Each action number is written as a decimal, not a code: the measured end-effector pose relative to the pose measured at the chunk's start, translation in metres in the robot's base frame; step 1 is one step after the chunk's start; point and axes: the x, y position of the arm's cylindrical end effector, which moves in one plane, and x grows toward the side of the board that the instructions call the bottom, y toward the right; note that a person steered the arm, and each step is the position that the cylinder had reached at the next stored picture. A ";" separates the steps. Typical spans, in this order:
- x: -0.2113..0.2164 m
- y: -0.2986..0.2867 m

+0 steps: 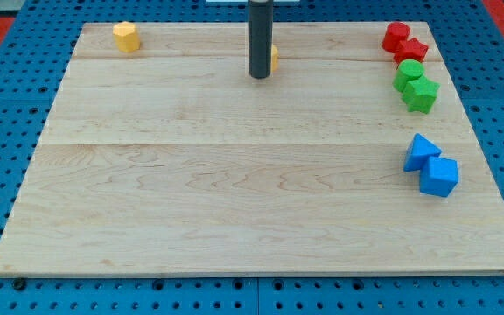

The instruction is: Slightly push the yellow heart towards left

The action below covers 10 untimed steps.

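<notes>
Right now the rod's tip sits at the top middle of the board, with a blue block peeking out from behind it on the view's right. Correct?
Not quite: the block peeking out behind my tip is yellow, not blue, as the camera view shows. The rest holds.

Pale wood-grain surface [234, 192]; two yellow blocks [126, 36], two red blocks [397, 36], two green blocks [409, 75], two blue blocks [421, 151]; dark rod [260, 35].

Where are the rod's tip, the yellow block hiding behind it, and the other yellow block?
my tip [259, 77]: camera view, rod's very bottom end.
yellow block behind the rod [274, 59]: camera view, visible right edge.
yellow block at top left [126, 37]: camera view, its middle.
</notes>
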 end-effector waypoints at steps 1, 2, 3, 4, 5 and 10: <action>-0.027 0.032; -0.034 0.079; -0.061 0.066; -0.072 0.007; -0.070 0.023; -0.042 -0.047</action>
